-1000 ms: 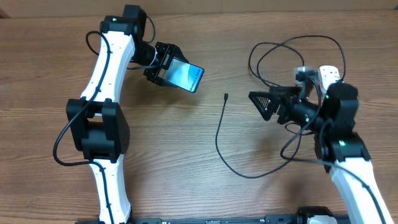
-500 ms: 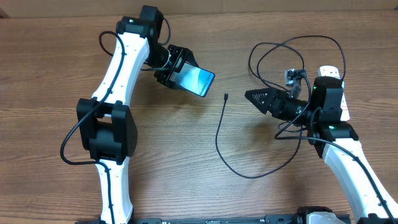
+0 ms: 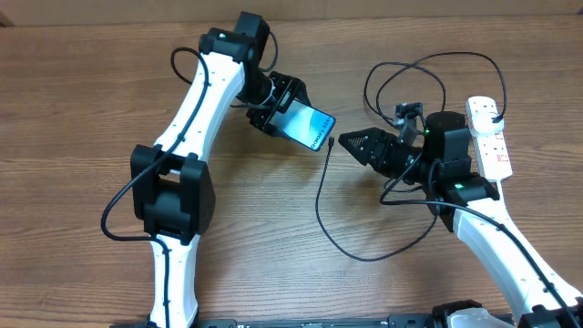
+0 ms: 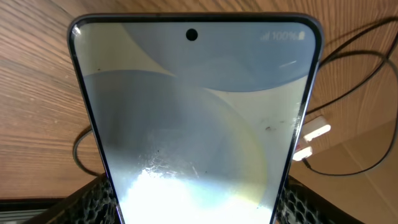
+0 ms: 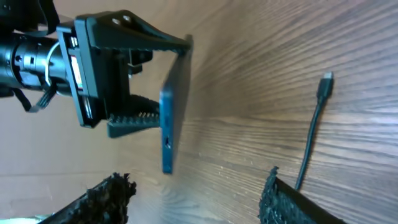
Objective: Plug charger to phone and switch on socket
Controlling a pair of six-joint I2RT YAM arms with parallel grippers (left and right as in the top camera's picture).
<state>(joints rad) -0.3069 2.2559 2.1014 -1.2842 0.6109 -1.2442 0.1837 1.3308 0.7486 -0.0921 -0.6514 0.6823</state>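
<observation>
Quick status from the charging job. My left gripper [image 3: 281, 106] is clamped on the phone [image 3: 310, 128] and holds it tilted up off the bench [image 3: 91, 109], lit screen upward, free end pointing right toward my other arm. My right gripper [image 3: 348, 143] is partway open with nothing in it, hovering just right of that end. The charger [image 3: 319, 205] lies loose on the bench. Its connector tip [image 5: 325, 84] is flat on the wood near the phone's lower corner, apart from it as far as I can tell. The socket [image 3: 489, 137] is off at the far right.

The step in hand, I reckon, is passing the phone to my right gripper. How I'd plug in the tip after that:

- Come down on the stiff connector body right behind the tip, not on the floppy cable, or it'll swivel when I push.
- Grip it so the flat of the plug ends up parallel to the phone's face.
- There's a small slot [image 5: 166, 142] on the edge facing my right wrist camera. I take it for the port but honestly can't be sure, so check before shoving.
- Go in straight along the phone's plane and let the right gripper act as the backstop.
- There's plenty of slack, so lift gently and don't drag the loops by the socket.
</observation>
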